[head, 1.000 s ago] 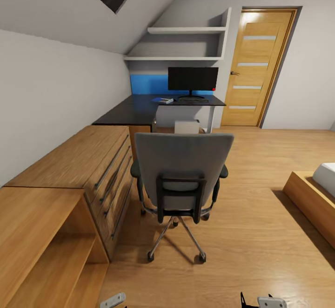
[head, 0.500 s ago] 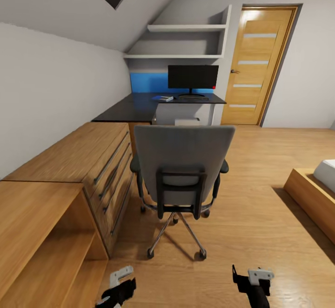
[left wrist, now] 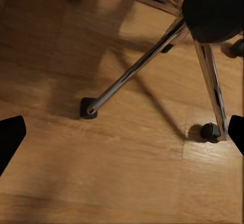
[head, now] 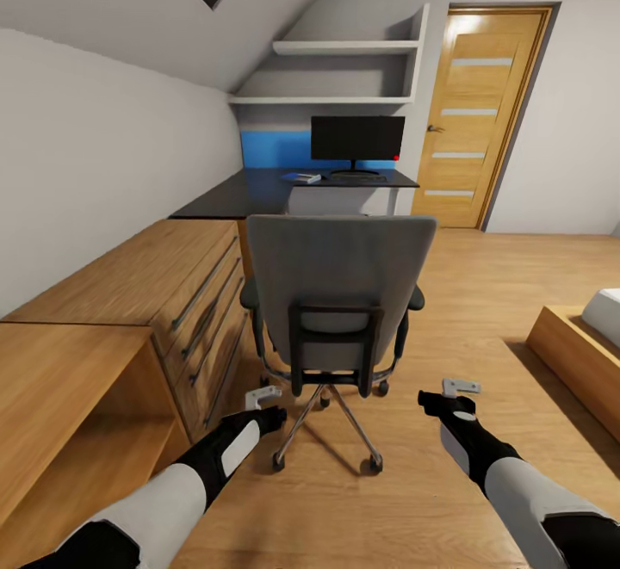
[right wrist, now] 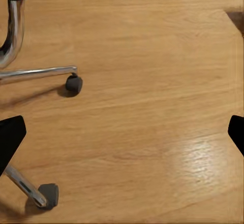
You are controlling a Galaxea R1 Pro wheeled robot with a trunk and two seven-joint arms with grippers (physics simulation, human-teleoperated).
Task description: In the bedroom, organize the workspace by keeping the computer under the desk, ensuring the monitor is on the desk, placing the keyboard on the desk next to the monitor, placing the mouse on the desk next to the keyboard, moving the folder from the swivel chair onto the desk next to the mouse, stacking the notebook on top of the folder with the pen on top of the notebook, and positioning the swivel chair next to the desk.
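The grey swivel chair stands in the middle of the room with its back toward me, hiding its seat and any folder on it. Behind it is the black desk with the monitor and a small blue-white object on top. The computer is hidden behind the chair; keyboard, mouse, notebook and pen cannot be told apart at this distance. My left gripper is open, low beside the chair's chrome base. My right gripper is open to the right of the base, over bare floor.
A light wooden drawer chest and an open shelf unit line the left wall. A bed frame juts in at the right. A wooden door and wall shelves are at the back. Wooden floor lies around the chair.
Both arms have come up from the lower edge of the view and reached forward to either side of the chair's base. The view has also drawn a little closer to the chair.
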